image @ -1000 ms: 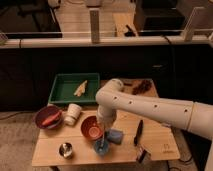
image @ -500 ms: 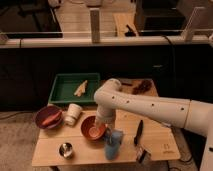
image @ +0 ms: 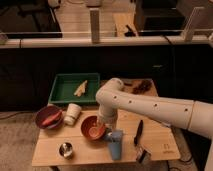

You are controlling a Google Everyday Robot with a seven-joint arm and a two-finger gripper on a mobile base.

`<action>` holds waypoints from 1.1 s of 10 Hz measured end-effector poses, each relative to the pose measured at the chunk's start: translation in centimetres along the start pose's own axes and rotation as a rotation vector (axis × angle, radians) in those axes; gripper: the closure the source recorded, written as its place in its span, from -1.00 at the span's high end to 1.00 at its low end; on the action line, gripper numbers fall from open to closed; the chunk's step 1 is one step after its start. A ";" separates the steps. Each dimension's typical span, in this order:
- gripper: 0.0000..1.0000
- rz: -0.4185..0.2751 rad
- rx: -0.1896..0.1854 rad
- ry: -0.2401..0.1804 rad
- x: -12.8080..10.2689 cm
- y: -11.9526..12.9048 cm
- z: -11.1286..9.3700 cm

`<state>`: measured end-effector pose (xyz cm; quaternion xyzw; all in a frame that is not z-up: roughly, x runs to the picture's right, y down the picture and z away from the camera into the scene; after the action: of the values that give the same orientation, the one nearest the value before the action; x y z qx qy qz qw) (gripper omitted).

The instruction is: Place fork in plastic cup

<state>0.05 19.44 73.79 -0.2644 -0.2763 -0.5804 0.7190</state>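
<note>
The tall blue plastic cup (image: 115, 145) stands upright near the front edge of the wooden table (image: 90, 156). My gripper (image: 108, 133) points down from the white arm (image: 150, 107), right at the cup's upper left rim and beside the orange bowl (image: 92, 128). The fork is not clearly visible; it may be hidden by the gripper and the cup.
A green tray (image: 64, 95) with a pale object sits at the back left. A dark bowl with red contents (image: 48, 117), a cream-white cup (image: 73, 113) and a small metal cup (image: 65, 149) are on the left. A black utensil (image: 138, 132) and a small item (image: 143, 156) lie on the right.
The lower end of my arm has shifted slightly right over the front of the table. The blue cup now shows a little farther right and upright under the gripper.
</note>
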 end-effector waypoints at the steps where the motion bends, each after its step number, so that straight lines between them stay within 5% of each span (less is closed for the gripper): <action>1: 0.51 0.004 -0.002 -0.003 0.3 0.1 1.0; 11: 0.60 0.016 -0.008 -0.009 0.7 0.4 2.0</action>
<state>0.40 20.45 75.69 -0.2720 -0.2749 -0.5745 0.7214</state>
